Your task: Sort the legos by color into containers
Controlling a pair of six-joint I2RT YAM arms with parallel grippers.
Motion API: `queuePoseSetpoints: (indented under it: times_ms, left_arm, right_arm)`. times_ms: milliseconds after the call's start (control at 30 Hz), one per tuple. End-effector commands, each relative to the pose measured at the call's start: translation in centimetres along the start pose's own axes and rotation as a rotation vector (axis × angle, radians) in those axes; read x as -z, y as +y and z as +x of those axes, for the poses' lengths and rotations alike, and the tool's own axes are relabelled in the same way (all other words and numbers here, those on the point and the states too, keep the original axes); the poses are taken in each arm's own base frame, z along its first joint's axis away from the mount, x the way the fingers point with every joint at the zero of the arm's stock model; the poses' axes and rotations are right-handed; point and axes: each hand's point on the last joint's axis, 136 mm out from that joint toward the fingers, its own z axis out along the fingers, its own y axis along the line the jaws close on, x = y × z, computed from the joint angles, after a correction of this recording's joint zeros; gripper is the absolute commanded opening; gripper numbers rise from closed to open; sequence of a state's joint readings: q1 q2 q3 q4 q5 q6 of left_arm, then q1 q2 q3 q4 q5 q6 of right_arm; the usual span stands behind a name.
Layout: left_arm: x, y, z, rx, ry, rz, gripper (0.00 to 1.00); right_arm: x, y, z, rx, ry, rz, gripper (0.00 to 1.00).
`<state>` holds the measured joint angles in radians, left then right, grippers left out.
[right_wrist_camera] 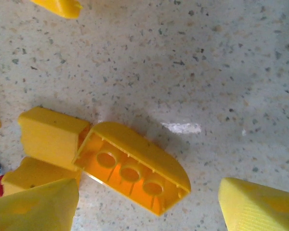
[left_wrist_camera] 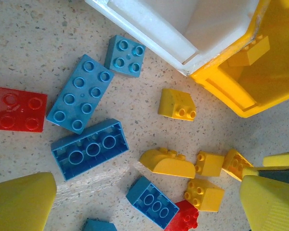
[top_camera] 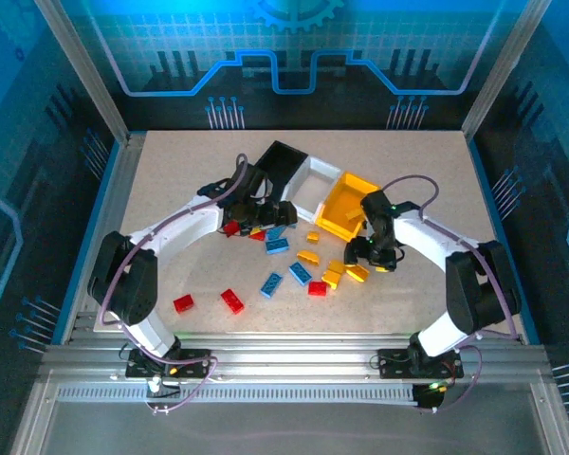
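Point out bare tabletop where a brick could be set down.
Bare: the far left corner of the table beside the black bin; the far right corner beyond the yellow bin. Crowded: the middle, where legos lie scattered before the bins.

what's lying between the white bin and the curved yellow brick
Left wrist view: a small sloped yellow brick, apart from white bin and curved yellow brick.

Both arms bend inward. The left gripper [top_camera: 267, 216] gapes wide; the right gripper [top_camera: 379, 262] stands parted, pointing down
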<state>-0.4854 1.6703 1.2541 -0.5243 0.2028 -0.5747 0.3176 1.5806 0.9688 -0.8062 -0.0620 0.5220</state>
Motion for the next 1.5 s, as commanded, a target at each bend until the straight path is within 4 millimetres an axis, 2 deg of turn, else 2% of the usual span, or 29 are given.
queuePoseSetpoints:
  times_ms: [0, 333, 833, 1100, 1333, 1467]
  left_arm:
    - [0.4, -1.0, 0.1, -0.004, 0.001, 0.029, 0.99]
    - [0.5, -0.1, 0.7, 0.003, -0.001, 0.007, 0.99]
    - [-0.3, 0.5, 1.3, 0.005, 0.026, -0.006, 0.99]
    - [-0.4, 0.2, 0.7, -0.009, 0.035, -0.019, 0.99]
    - [0.4, -1.2, -0.6, -0.024, 0.011, -0.003, 0.99]
    - [0.9, -1.1, -0.5, -0.019, -0.005, -0.002, 0.99]
  right_arm:
    - [-0.5, 0.6, -1.1, 0.028, -0.005, -0.031, 0.75]
    - [-1.3, 1.8, -2.0, 0.043, 0.009, -0.082, 0.74]
    - [-1.1, 2.8, 0.6, 0.015, 0.027, -0.156, 0.7]
    - [-0.9, 1.5, 1.3, 0.014, 0.008, -0.106, 0.72]
    - [-0.4, 1.6, 1.0, 0.044, -0.013, -0.102, 0.73]
    - [0.0, 1.6, 0.8, 0.078, -0.02, -0.094, 0.74]
